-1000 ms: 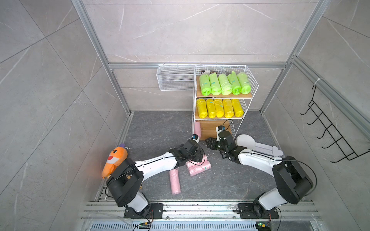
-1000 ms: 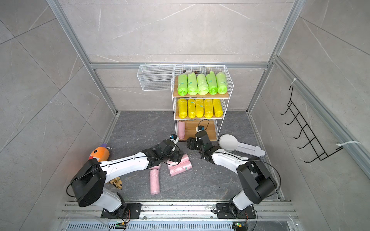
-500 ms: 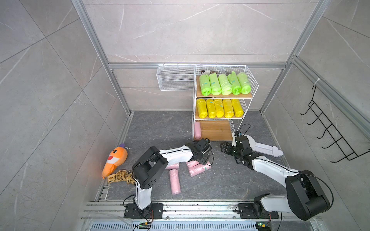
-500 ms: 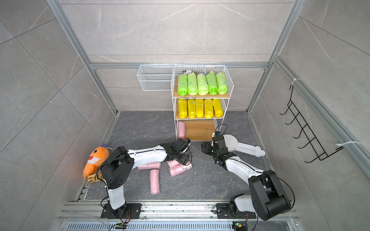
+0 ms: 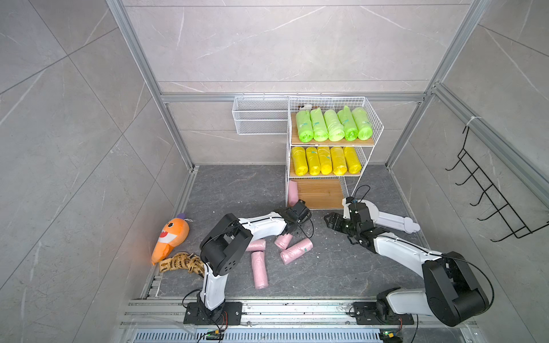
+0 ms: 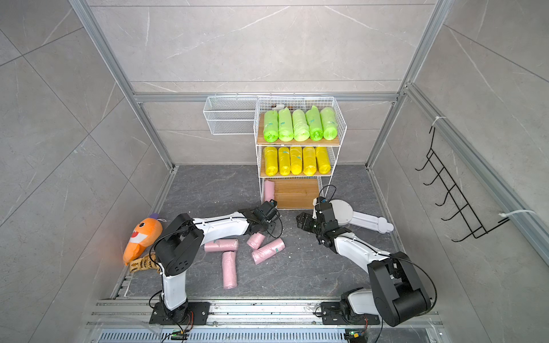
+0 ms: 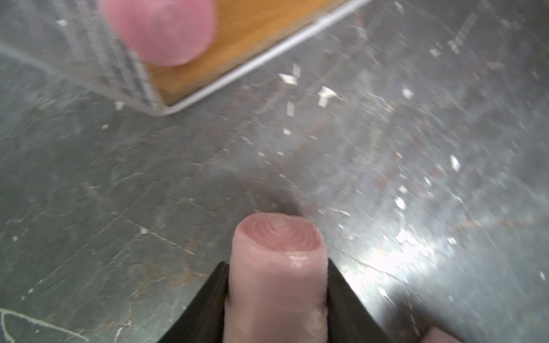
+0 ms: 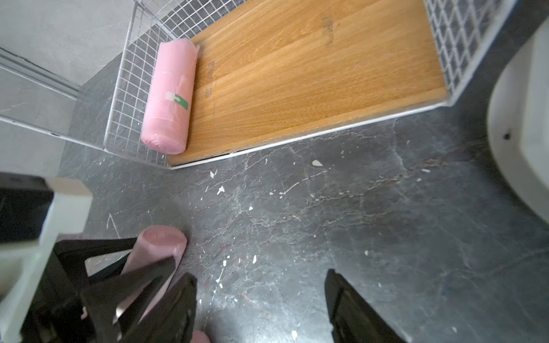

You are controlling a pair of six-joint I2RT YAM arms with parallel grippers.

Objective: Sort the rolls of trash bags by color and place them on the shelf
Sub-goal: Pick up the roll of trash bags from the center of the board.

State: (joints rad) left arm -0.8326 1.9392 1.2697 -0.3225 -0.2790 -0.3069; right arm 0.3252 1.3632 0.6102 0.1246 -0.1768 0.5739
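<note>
while clamped on a pink roll (image 7: 279, 285), the left hand (image 7: 277, 267); right hand (image 8: 260, 274) apart.

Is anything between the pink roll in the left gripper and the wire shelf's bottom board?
Nothing visible does. Only grey floor lies between the pale pink plastic roll in the left gripper and the shelf's wooden bottom board; another pink roll hugs its side wall.

We find both top views evenly bright. In the left wrist view the pale pink plastic roll (image 7: 160, 29) beyond the jaws blurs; glare whitens the grey stone floor (image 7: 416, 243).
</note>
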